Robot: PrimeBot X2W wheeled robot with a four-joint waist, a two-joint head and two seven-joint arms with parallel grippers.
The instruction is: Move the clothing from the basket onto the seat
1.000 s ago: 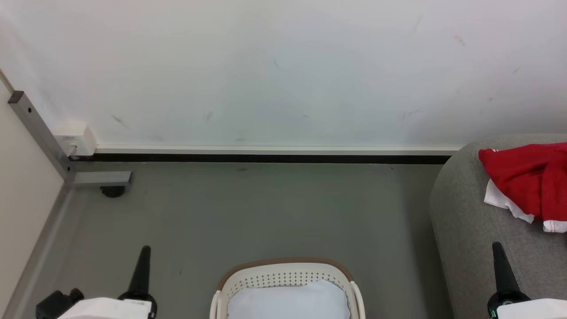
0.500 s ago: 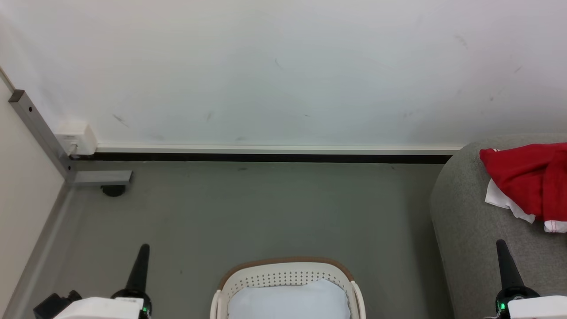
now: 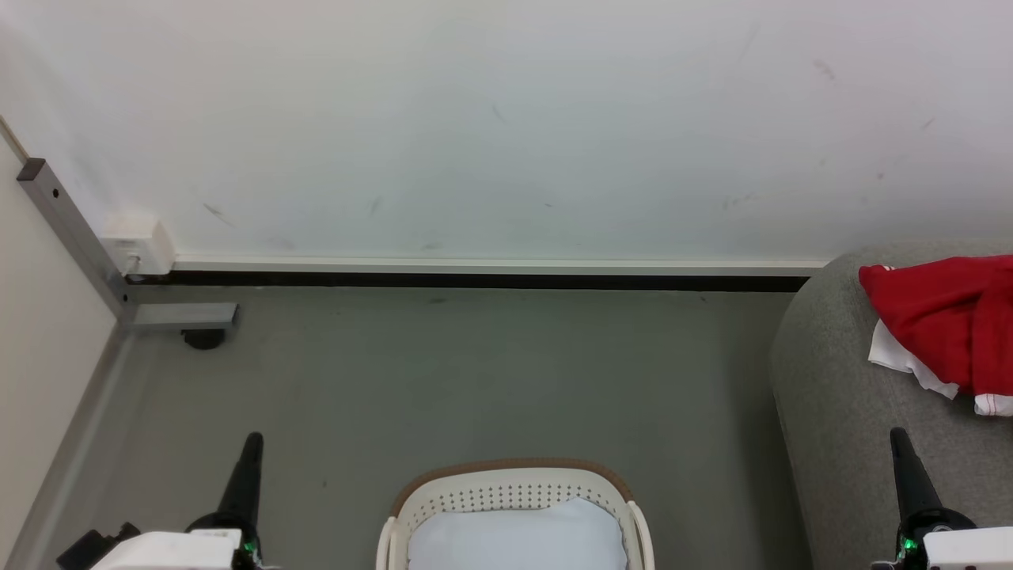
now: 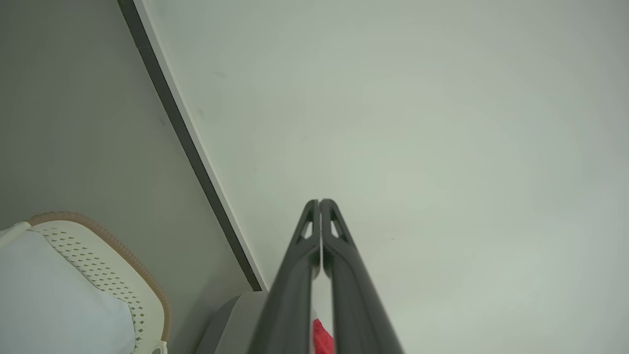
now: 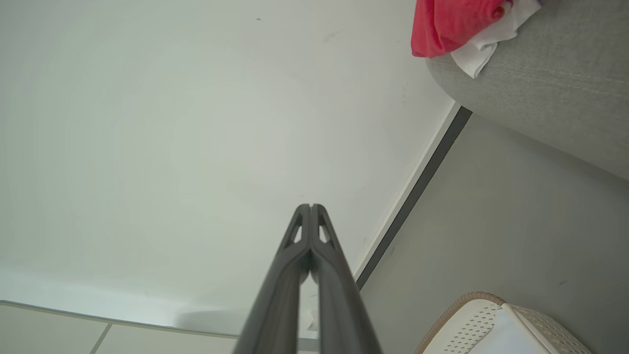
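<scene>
Both claws are pinched shut with nothing between the fingers. The left gripper [image 3: 252, 440] stands to the left of the basket [image 3: 510, 469] and the right gripper [image 3: 897, 434] well to its right, by the near part of the seat [image 3: 831, 412]. Both point away from the robot.

Between them the basket sits on the floor [image 3: 475, 372]. The part of its inside that shows holds a smooth pale cloth [image 3: 514, 534]; I cannot tell whether this is a garment or a liner.

Beyond the basket and to its right, the clothing [image 3: 934, 317], red with a white panel hanging below, lies crumpled on top of the seat, well apart from the basket. Farther past the basket, the floor runs to a dark skirting strip [image 3: 475, 279] and a white wall [image 3: 506, 119].

The red garment looks delivered, and the arms look parked between steps or at the end. If the pale cloth counts as clothing, the next move calls for tipping the head down, spreading one claw's fingers, and reaching into the basket to pinch a fold.
</scene>
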